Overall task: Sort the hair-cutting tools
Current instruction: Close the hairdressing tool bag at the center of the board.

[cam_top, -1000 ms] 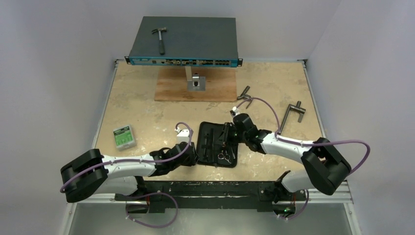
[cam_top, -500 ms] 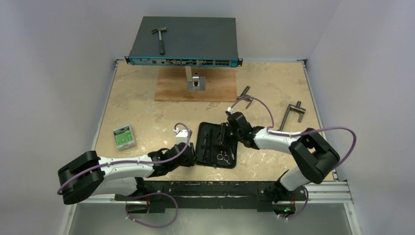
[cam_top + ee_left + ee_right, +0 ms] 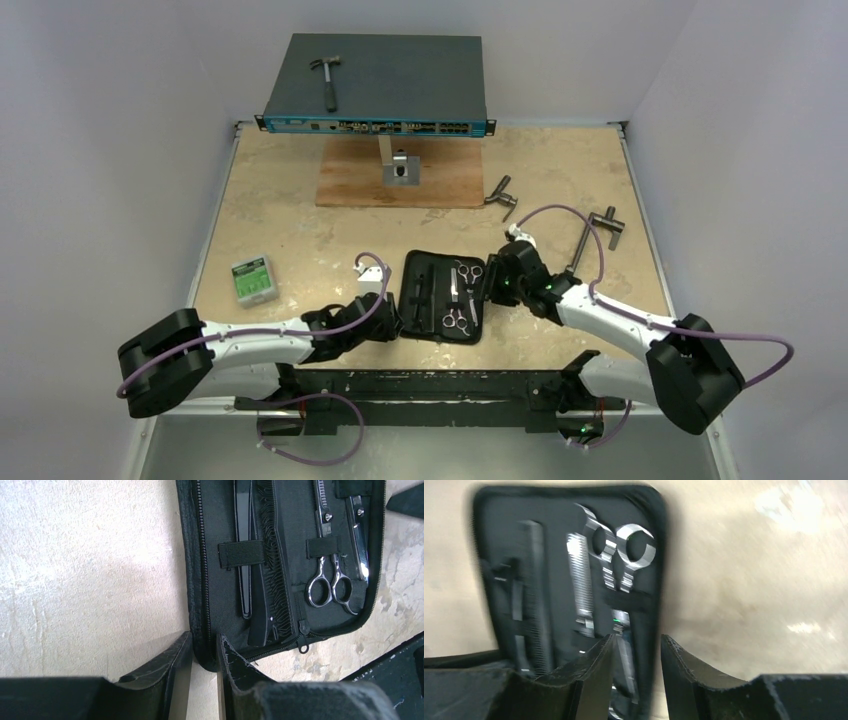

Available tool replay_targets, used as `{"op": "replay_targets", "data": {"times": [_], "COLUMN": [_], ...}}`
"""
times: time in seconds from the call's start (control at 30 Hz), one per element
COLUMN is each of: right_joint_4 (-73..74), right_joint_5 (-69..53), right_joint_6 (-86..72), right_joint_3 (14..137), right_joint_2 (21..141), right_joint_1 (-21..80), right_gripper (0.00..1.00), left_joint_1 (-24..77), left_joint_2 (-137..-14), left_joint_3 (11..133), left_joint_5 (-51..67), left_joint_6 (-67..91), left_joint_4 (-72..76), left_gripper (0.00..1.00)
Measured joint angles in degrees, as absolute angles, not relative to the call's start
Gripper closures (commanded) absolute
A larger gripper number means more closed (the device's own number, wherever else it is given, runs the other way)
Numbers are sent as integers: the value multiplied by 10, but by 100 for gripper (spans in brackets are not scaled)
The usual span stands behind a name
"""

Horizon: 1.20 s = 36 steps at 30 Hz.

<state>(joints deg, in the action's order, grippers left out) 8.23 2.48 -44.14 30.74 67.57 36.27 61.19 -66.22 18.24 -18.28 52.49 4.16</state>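
An open black zip case point(image 3: 425, 305) lies on the table near the front. Two silver scissors lie in its right half, one with handles at the far end point(image 3: 466, 274) and one with handles at the near end point(image 3: 458, 321). A black comb point(image 3: 266, 580) and a thin black hair clip point(image 3: 243, 575) sit under a strap in its left half. My left gripper point(image 3: 204, 652) is shut on the case's near left corner point(image 3: 200, 630). My right gripper point(image 3: 636, 647) is open and empty, straddling the case's right edge point(image 3: 655, 610). That view is blurred; it shows both scissors point(image 3: 624, 550).
Two grey T-handled tools point(image 3: 503, 195) point(image 3: 598, 232) lie to the right behind the case. A small green box point(image 3: 252, 279) lies at the left. A wooden board point(image 3: 400, 185) with a metal stand holds a network switch point(image 3: 378, 85) with a hammer point(image 3: 326, 78) on it.
My right gripper has drawn back from over the case to its right edge. A second pair of scissors now shows in the case's right half. My left arm has not moved.
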Motion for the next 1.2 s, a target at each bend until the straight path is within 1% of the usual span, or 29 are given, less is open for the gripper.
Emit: {"op": "replay_targets", "data": {"times": [0.1,0.2,0.43,0.5,0.67,0.93,1.2], "right_joint_4": [108,117,71,50,34,68,60], "right_joint_5": [40,51,27,13,8,7,-46], "right_joint_6": [-456,-468,-475,-474,-465,-441,-423], "right_joint_3": [272,258,251,250,243,251,309], "right_joint_2": [672,663,685,695,696,622,616], "right_joint_1": [363,363,362,362,355,354,358], "right_gripper": [63,67,74,79,100,100,100], "left_joint_1": [612,612,612,612,612,612,612], "left_joint_2": [-662,-662,-665,-672,-686,-706,-746], "left_joint_3": [179,178,175,175,179,185,200], "left_joint_5": [-183,-183,-183,-183,-185,-188,-176], "left_joint_6": [525,525,524,523,514,503,496], "left_joint_4": [46,49,60,70,84,105,144], "left_gripper": [78,78,78,78,78,78,78]}}
